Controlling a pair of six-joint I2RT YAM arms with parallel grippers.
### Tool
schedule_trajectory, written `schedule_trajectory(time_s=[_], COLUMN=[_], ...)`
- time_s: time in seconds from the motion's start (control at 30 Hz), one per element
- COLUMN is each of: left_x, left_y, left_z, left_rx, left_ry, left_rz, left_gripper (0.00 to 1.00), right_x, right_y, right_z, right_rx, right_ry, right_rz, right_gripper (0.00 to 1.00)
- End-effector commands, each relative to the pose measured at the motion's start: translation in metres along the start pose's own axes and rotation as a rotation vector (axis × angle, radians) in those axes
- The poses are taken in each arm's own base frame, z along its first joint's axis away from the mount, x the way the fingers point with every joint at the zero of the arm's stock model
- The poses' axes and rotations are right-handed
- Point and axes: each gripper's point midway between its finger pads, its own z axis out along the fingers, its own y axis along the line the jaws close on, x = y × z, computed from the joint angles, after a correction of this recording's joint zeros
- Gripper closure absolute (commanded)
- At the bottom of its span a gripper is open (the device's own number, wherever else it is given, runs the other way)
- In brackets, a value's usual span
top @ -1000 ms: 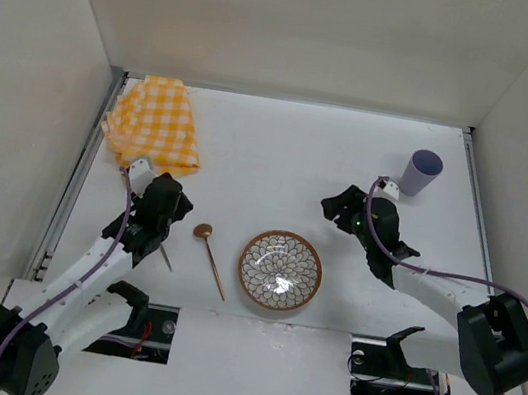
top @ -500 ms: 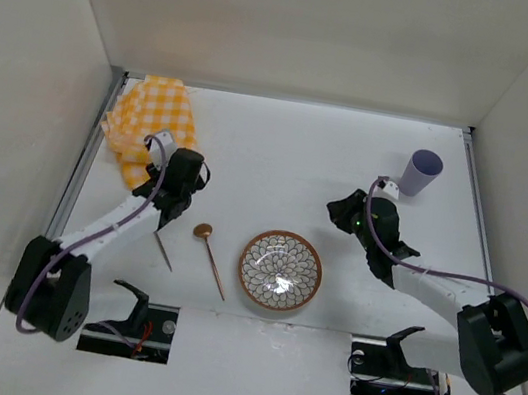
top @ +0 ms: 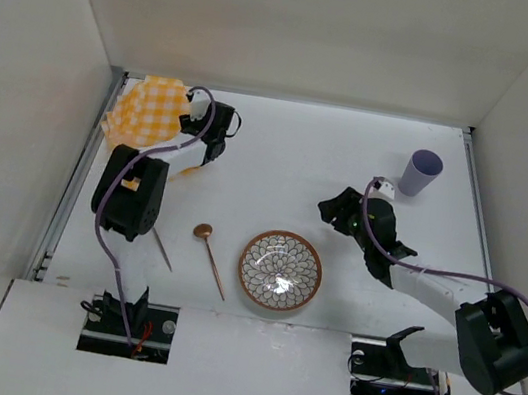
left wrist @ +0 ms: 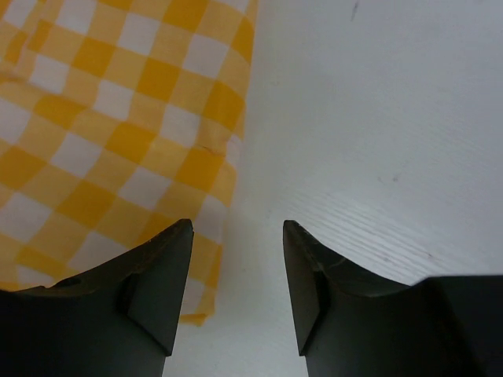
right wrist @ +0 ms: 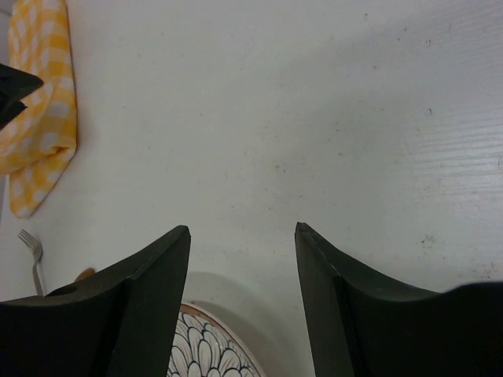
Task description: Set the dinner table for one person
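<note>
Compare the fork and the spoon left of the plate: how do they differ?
The spoon is brown with a round bowl; the fork is thin grey metal with tines. The spoon looks longer and lies nearer the patterned plate; the fork lies further left. Both lie flat on the dinner table, apart, slanted the same way.

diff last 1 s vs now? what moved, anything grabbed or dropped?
Left claw swung from beside the fork away across the table to the right edge of the checked cloth; it is open there and holds nothing. Right claw, open and empty, barely shifted. Fork, spoon, bowl and cup stayed put; the cloth looks unmoved.
</note>
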Motion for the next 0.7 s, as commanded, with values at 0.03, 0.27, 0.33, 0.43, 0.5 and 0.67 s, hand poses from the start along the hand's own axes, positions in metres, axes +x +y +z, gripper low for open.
schedule_trajectory(time_s=[0.03, 0.27, 0.33, 0.43, 0.5, 0.67], left_x=[0.009, 0.036, 0.044, 0.056, 0.062, 0.066], left_y=[0.021, 0.022, 0.017, 0.0, -0.024, -0.092], left_z=[0.021, 0.039, 0.041, 0.038, 0.031, -0.008], left_rx=[-0.091, -0.105, -0.082, -0.011, 0.071, 0.254], left_ry=[0.035, 0.093, 0.113, 0.138, 0.151, 0.148], left_rz=[0.071, 0.106, 0.106, 0.08, 0.051, 0.003], left_gripper=[0.55, 0.66, 0.75, 0.87, 0.91, 0.93], right_x=[-0.021, -0.017, -0.016, -0.018, -0.022, -0.021], right_y=[0.025, 0.023, 0.022, 0.021, 0.019, 0.016], right_z=[0.0, 0.005, 0.005, 0.002, 0.0, 0.002], right_rx=[-0.071, -0.061, -0.058, -0.059, -0.056, -0.045], right_ry=[-0.061, -0.048, -0.044, -0.05, -0.068, -0.063], right_rz=[0.0, -0.008, -0.008, -0.009, -0.002, -0.004], right_gripper=[0.37, 0.37, 0.37, 0.37, 0.37, 0.37])
